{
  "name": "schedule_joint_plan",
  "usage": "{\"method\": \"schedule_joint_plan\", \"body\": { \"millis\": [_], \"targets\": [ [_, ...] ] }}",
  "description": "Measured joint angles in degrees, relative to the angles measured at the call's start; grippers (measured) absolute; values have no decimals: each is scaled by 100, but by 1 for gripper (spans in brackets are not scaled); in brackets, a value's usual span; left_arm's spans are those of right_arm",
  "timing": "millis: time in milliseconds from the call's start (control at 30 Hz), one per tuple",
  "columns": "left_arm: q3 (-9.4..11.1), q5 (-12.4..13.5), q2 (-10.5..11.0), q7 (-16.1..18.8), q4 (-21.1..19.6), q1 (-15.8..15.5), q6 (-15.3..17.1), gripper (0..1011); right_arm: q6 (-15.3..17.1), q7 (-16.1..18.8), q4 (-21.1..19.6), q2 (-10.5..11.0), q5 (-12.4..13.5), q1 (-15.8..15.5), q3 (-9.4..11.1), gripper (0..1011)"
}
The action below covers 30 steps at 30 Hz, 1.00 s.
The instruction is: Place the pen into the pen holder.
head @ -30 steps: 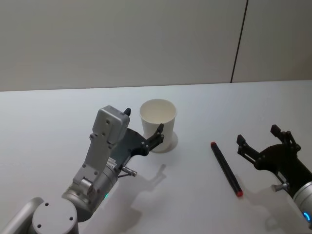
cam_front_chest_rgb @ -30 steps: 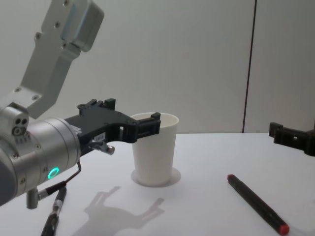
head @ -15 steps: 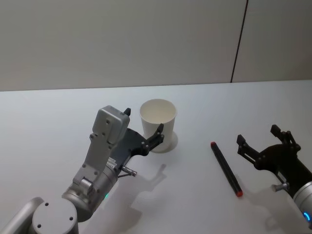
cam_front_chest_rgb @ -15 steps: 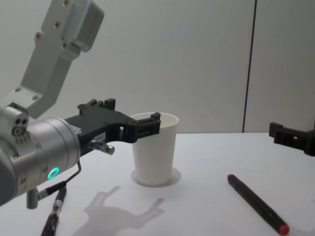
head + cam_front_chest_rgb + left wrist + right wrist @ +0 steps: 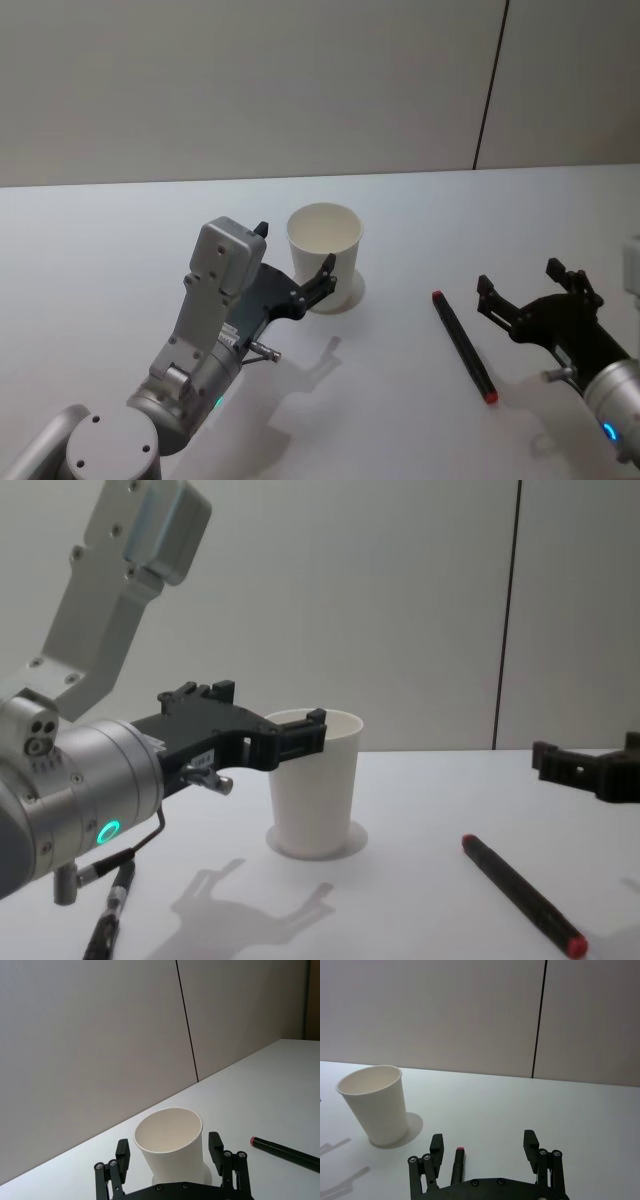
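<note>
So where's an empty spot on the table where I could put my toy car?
The table is bare on its far left side and along the wall behind the pen holder. A narrower gap lies between holder and pen. It's crowded where the open left gripper straddles the holder, and beside the pen, near the open right gripper.

Upright pen holder (image 5: pixel 330 245), pen (image 5: pixel 463 347) flat nearby

White table (image 5: pixel 90 260), seamed grey wall (image 5: pixel 250 80)
</note>
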Motion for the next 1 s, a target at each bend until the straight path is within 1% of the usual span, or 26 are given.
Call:
{"method": "schedule_joint_plan", "body": {
  "millis": [100, 233, 300, 433, 467, 567, 667, 700, 767, 833, 1000],
  "targets": [
    [0, 0, 0, 0, 0, 0, 0, 1004, 154, -60, 81, -66, -20, 88, -8, 1001],
    [0, 0, 0, 0, 0, 0, 0, 1004, 409, -141, 267, -200, -27, 301, -13, 1002],
    [0, 0, 0, 0, 0, 0, 0, 1004, 483, -160, 343, -244, -18, 367, -10, 1002],
    [0, 0, 0, 0, 0, 0, 0, 1004, 696, -197, 508, -342, 40, 540, 4, 1002],
    [0, 0, 0, 0, 0, 0, 0, 1004, 794, -208, 574, -380, 73, 609, 12, 1002],
    [0, 0, 0, 0, 0, 0, 0, 1004, 913, -220, 684, -443, 114, 719, 19, 1002],
    [0, 0, 0, 0, 0, 0, 0, 1004, 1101, -231, 856, -549, 172, 891, 19, 1002],
    [0, 0, 0, 0, 0, 0, 0, 1004, 1101, -231, 856, -549, 172, 891, 19, 1002],
    [0, 0, 0, 0, 0, 0, 0, 1004, 1241, -235, 984, -636, 203, 1022, 2, 1002],
    [0, 0, 0, 0, 0, 0, 0, 1004, 1292, -237, 1032, -672, 210, 1072, -7, 1002],
    [0, 0, 0, 0, 0, 0, 0, 1004, 1534, -263, 1209, -820, 231, 1257, -55, 1002]
  ]
}}
